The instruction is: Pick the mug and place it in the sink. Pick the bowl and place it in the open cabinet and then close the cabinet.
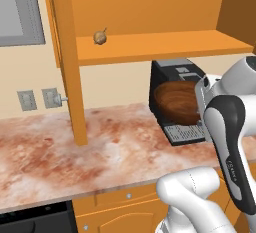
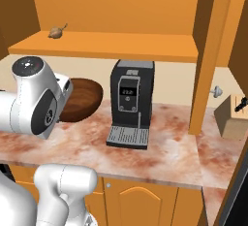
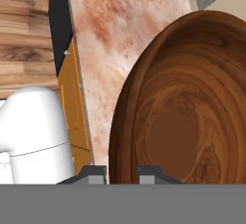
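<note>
The wide, round, dark brown wood-grained bowl (image 3: 185,107), smooth with swirling rings and a darker flat bottom, hangs tilted on edge above the marbled reddish surface (image 1: 100,152), the jaws clamped on its rim.

Bright even rendered light, sharp, faint shadows

A dark wooden bowl (image 2: 82,99) hangs tilted at the robot's hand, left of a black coffee machine (image 2: 130,103) on the marbled counter (image 2: 169,147), beneath the cabinet (image 2: 116,45) shelf bearing a garlic bulb (image 2: 56,32).
</note>
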